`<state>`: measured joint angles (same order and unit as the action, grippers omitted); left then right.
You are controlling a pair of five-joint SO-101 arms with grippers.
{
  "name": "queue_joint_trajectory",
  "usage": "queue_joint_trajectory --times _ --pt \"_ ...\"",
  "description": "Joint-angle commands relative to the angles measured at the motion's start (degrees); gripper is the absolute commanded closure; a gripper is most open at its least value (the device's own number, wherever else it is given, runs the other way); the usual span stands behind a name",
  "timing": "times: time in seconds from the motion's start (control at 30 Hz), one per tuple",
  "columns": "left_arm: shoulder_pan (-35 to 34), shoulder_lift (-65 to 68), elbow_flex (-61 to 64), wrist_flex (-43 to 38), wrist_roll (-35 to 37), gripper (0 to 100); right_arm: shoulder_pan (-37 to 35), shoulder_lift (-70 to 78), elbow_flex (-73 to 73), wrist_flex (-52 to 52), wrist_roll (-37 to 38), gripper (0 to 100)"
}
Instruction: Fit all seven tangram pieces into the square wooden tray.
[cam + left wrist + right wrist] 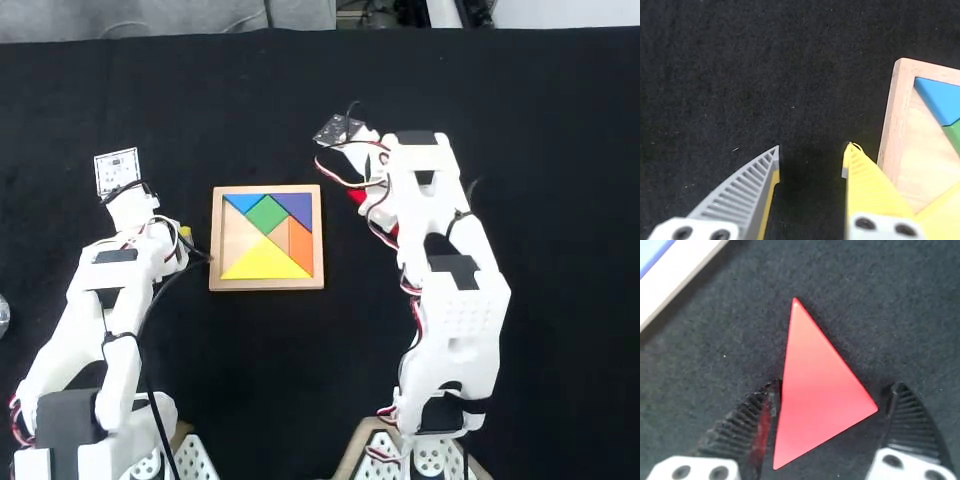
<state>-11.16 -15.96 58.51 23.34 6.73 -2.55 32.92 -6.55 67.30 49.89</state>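
The left gripper (812, 148) points downward, jaws parted with nothing between them. The right gripper (834, 386) gapes wide too, the right arm (445, 250) stretched forward.

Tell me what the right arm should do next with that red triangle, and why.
Probably close the right gripper on the red triangle: the piece lies flat on the black cloth between its open jaws, outside the wooden tray, so it needs gripping before it can go in.

High view looks down over the table (520, 100); wrist views sit close, each catching the tray (266, 284).
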Motion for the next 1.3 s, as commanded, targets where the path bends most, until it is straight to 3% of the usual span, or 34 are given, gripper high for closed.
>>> queue_joint_trajectory --times 0.0,0.6,1.27 --pt "0.5 -0.2 -3.3 -0.8 0.1 79 0.8 -0.2 -1.7 0.7 -0.5 64.9" --pt "0.4 -0.3 -3.2 -0.8 0.1 79 1.3 0.0 -1.5 3.1 -1.0 65.0" --pt "0.4 -0.3 -3.3 -0.8 0.1 79 -0.5 1.7 -2.5 3.9 1.4 85.5"
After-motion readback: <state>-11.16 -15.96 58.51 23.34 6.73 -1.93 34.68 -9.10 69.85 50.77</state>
